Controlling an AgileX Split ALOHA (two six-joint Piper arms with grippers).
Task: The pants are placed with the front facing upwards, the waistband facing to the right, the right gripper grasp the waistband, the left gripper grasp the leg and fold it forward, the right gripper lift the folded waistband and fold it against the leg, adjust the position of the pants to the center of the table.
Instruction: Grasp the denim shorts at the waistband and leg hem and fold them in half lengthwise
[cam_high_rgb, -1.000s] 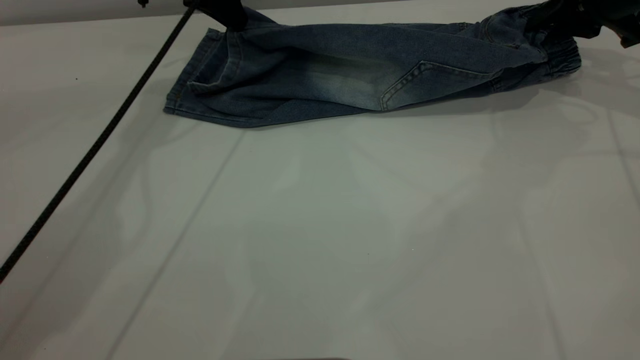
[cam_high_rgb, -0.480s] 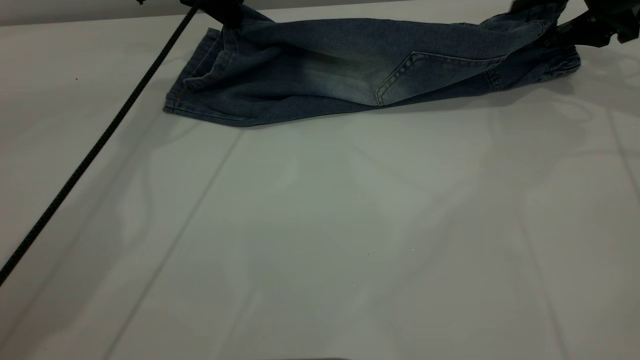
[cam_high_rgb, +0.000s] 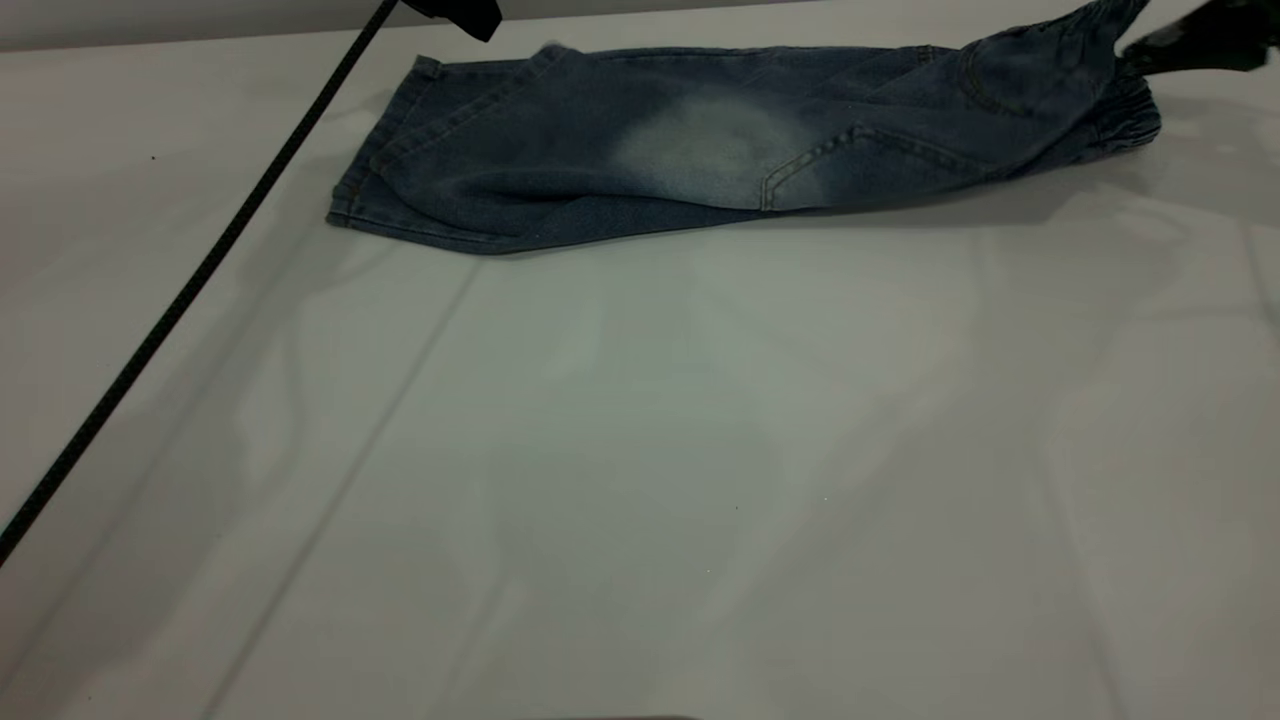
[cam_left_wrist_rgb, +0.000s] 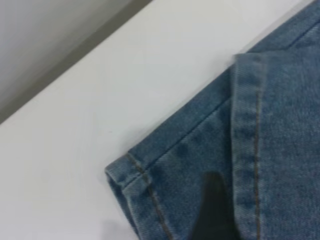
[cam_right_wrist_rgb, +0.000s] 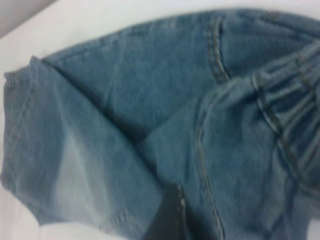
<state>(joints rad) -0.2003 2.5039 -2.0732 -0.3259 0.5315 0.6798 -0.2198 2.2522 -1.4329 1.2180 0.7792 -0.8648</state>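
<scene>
Jaws first: the left gripper (cam_high_rgb: 462, 14) shows only as a black tip at the 11 o'clock edge of the exterior view, above the leg hem and apart from the cloth, so it holds nothing; how wide its jaws stand I cannot tell. From the right gripper (cam_high_rgb: 1190, 42), at the 1 o'clock corner, the jaws reach to the raised waistband (cam_high_rgb: 1125, 105); whether they are closed on the fabric I cannot tell, though that end of the cloth stands up off the surface toward them.

Largest is the table (cam_high_rgb: 640, 480), white and smooth, filling nearly the whole exterior view. Everything from the centre down to 6 o'clock is bare room. Its far edge runs along 12 o'clock, just behind the cloth.

Next, the pants (cam_high_rgb: 700, 150) lie as one long strip across the 12 o'clock band, close to that far edge, folded lengthwise with one leg over the other. The hems point to 10 o'clock and rest flat; the waist end points to 2 o'clock. A pale patch (cam_high_rgb: 715, 145) faces up near the middle, beside a tan-stitched pocket seam.

A black cable (cam_high_rgb: 190, 290) slants from 11 o'clock to 8 o'clock, clear of the hems.

In the left wrist view a hem corner (cam_left_wrist_rgb: 127, 170) lies flat on the white top.
</scene>
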